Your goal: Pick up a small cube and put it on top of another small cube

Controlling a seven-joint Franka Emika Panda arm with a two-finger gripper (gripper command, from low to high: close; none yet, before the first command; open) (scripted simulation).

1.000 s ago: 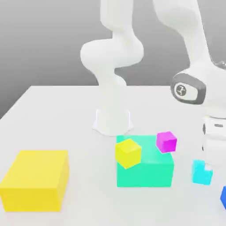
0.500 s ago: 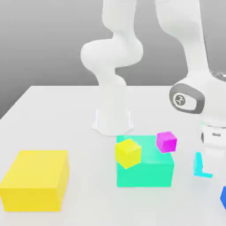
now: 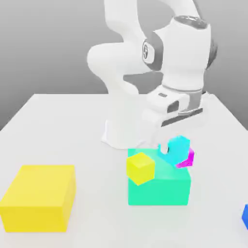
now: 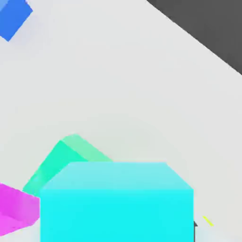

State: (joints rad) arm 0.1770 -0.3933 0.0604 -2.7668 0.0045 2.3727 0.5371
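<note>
The small light-cyan cube (image 3: 180,145) hangs in the air with my gripper (image 3: 172,149) shut on it. It sits just in front of the small magenta-pink cube (image 3: 188,159), overlapping it toward the exterior view's left. The magenta cube rests on the far right corner of the large teal-green block (image 3: 159,186). In the hand view the cyan cube (image 4: 116,203) is close up, with the magenta cube (image 4: 16,210) peeking out beside it and the teal block (image 4: 66,156) behind.
A small yellow cube (image 3: 140,168) sits tilted on the teal block's left side. A big yellow block (image 3: 38,196) stands at the exterior view's front left. A small blue cube (image 3: 245,216) (image 4: 14,19) lies at the right edge. The arm's base (image 3: 123,131) stands behind the teal block.
The gripper shut on the cyan cube where it lay on the table at the exterior view's right. It then lifted the cube and carried it left, to just in front of the magenta cube.
</note>
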